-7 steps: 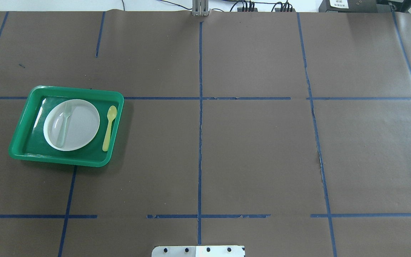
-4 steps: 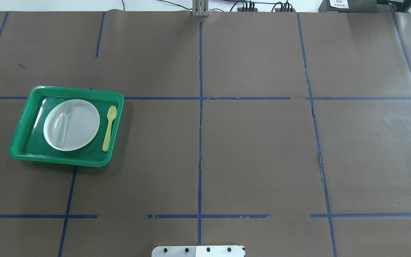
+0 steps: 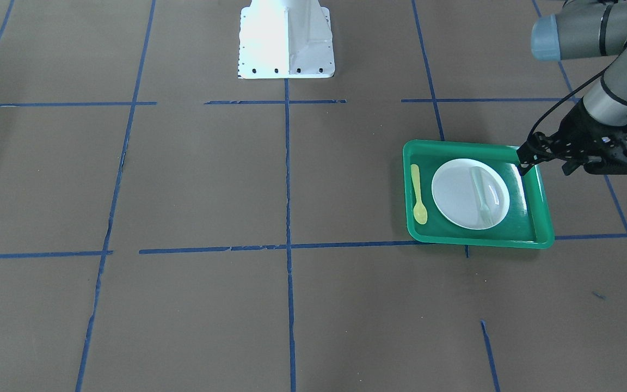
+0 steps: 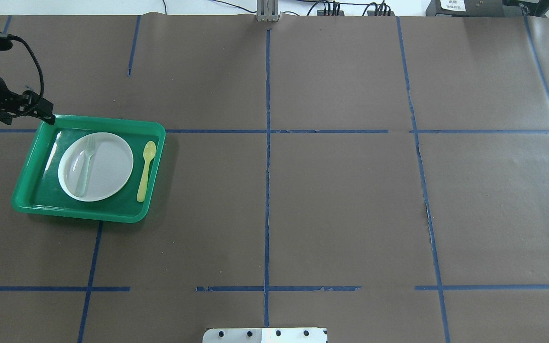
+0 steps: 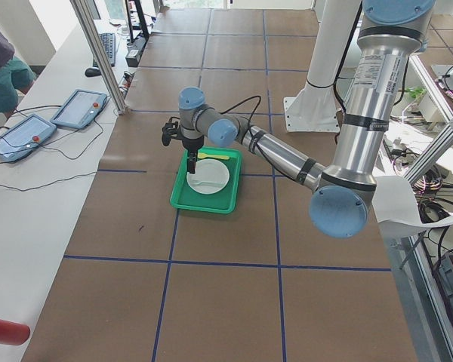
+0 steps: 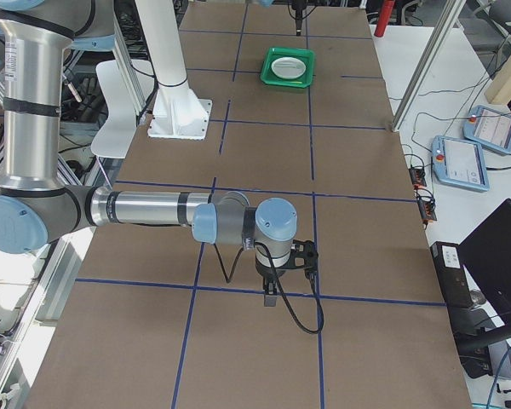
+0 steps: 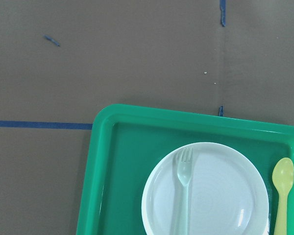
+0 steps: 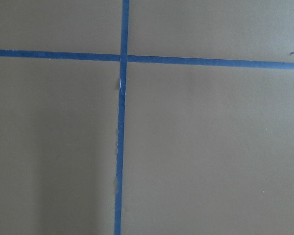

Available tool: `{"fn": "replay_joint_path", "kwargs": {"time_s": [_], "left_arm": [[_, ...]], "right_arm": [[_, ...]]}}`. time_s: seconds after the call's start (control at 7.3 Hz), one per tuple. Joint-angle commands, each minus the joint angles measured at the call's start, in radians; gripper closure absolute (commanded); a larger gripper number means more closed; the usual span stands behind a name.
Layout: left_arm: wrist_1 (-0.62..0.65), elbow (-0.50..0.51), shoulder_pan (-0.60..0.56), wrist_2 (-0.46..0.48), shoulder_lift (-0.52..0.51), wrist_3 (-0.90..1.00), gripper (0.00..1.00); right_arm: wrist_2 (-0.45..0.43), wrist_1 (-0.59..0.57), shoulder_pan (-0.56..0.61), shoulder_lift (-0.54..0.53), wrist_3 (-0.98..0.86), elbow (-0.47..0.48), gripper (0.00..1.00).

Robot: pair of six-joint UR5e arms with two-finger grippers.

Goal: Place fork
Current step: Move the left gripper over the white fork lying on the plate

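Observation:
The pale translucent fork [image 4: 85,166] lies on a white plate [image 4: 110,166] in a green tray [image 4: 88,215] at the table's left. It also shows in the front view [image 3: 481,197] and in the left wrist view [image 7: 183,186], tines toward the far side. My left gripper [image 4: 48,118] hangs over the tray's far left corner, above it, and looks open and empty; it also shows in the front view [image 3: 522,162]. My right gripper [image 6: 270,296] shows only in the exterior right view, low over bare table, far from the tray; it is empty, but I cannot tell whether it is open or closed.
A yellow-green spoon [image 4: 146,171] lies in the tray to the right of the plate. The robot's white base plate [image 4: 265,335] sits at the near middle edge. Blue tape lines cross the brown table cover.
My left arm has come into the overhead view from the left, and its gripper now hangs over the tray's far left corner. Fork, plate, spoon and tray have not moved.

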Motion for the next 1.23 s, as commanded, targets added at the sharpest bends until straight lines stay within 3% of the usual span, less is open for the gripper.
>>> {"fn": "replay_joint_path", "kwargs": {"time_s": [0.0, 0.14, 0.68, 1.1], "left_arm": [[-0.184, 0.131, 0.085, 0.009, 0.008, -0.062, 0.00], [-0.230, 0.154, 0.123, 0.065, 0.010, -0.096, 0.00], [-0.272, 0.223, 0.189, 0.077, -0.012, -0.132, 0.01], [-0.327, 0.265, 0.194, 0.075, -0.018, -0.138, 0.11]], "right_arm": [[0.000, 0.000, 0.000, 0.000, 0.000, -0.002, 0.00], [0.000, 0.000, 0.000, 0.000, 0.000, -0.002, 0.00], [0.000, 0.000, 0.000, 0.000, 0.000, 0.000, 0.00], [0.000, 0.000, 0.000, 0.000, 0.000, -0.002, 0.00]]}}
